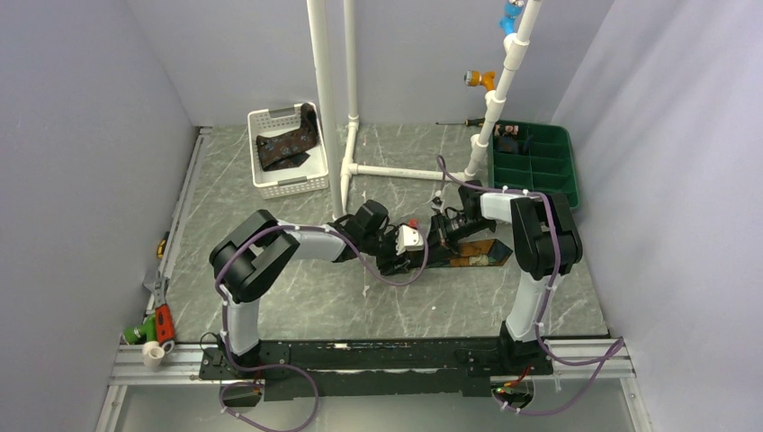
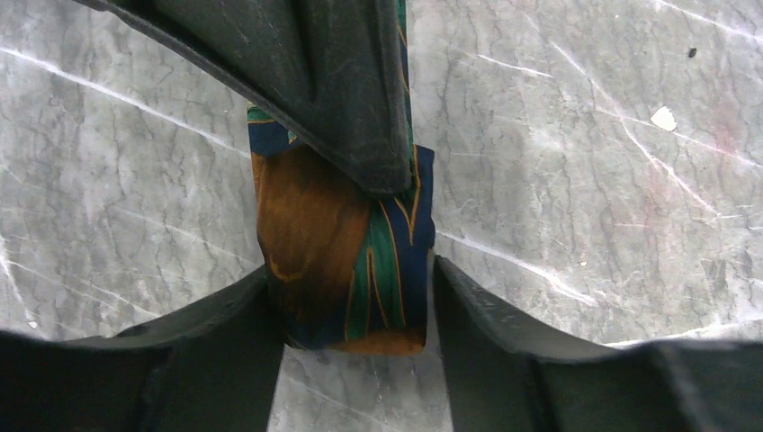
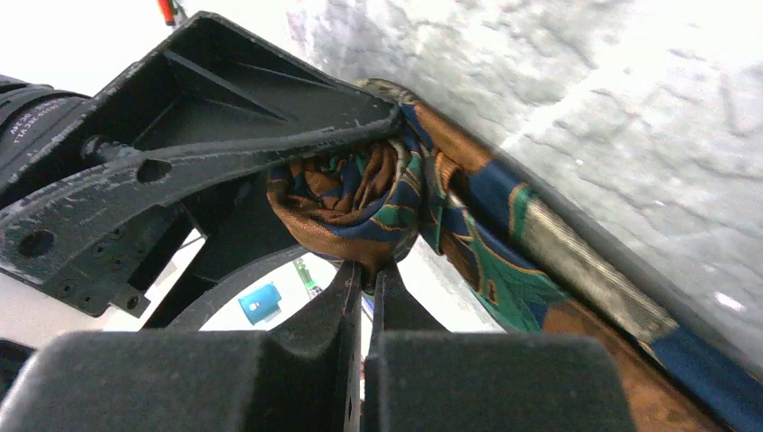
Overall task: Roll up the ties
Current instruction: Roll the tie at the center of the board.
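Pinching the tie point(image 3: 360, 193) at its roll with my right claw point(image 3: 364, 279), left claw point(image 2: 351, 274) apart astride it; its length runs toward three o'clock.

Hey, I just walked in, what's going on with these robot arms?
Two robot arms are rolling a necktie in the middle of the table. The right gripper is shut on its rolled-up end, patterned brown, teal and navy, while the left gripper straddles that roll with its jaws apart. The unrolled length trails along the tabletop. A second tie lies in the white basket at the back left.
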`<state>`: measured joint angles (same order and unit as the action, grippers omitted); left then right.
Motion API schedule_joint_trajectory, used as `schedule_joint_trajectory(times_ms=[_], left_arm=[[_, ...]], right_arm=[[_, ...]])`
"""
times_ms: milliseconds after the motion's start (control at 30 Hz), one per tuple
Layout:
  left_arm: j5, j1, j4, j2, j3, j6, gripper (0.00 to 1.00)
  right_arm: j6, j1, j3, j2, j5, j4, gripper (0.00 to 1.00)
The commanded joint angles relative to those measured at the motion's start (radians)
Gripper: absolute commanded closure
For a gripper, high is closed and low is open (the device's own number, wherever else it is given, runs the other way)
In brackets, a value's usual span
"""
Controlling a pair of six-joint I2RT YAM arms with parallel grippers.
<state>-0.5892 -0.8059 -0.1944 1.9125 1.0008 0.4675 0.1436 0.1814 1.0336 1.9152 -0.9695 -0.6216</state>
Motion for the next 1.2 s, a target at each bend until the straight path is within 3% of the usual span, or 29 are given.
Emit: schedule_joint_trajectory(times_ms=[0, 367, 600, 767, 867, 967, 1033, 1167], left_arm=[[-0.003, -0.009, 0.039, 0.009, -0.004, -0.001, 0.34], [-0.114, -0.012, -0.131, 0.051, 0.093, -0.017, 0.29], [-0.163, -0.015, -0.149, 0.12, 0.146, 0.011, 0.37], [-0.179, -0.014, -0.152, 0.12, 0.103, 0.035, 0.39], [-0.159, -0.014, -0.146, 0.127, 0.103, 0.019, 0.57], [-0.123, -0.015, -0.142, 0.132, 0.109, 0.001, 0.82], [-0.12, -0.015, -0.089, 0.135, 0.127, -0.004, 0.88], [-0.08, -0.012, -0.005, 0.127, 0.111, -0.016, 0.91]], right_arm=[[-0.065, -0.023, -0.018, 0.04, 0.268, -0.002, 1.0], [-0.061, -0.078, 0.066, 0.118, 0.301, -0.053, 1.0], [-0.069, -0.09, 0.106, 0.155, 0.321, -0.071, 1.0], [-0.066, -0.096, 0.104, 0.164, 0.342, -0.071, 1.0], [-0.063, -0.096, 0.104, 0.161, 0.336, -0.062, 1.0], [-0.088, -0.093, 0.109, 0.14, 0.309, -0.066, 1.0], [-0.124, -0.093, 0.114, 0.112, 0.262, -0.084, 1.0], [-0.185, -0.108, 0.107, 0.002, 0.272, -0.13, 1.0]])
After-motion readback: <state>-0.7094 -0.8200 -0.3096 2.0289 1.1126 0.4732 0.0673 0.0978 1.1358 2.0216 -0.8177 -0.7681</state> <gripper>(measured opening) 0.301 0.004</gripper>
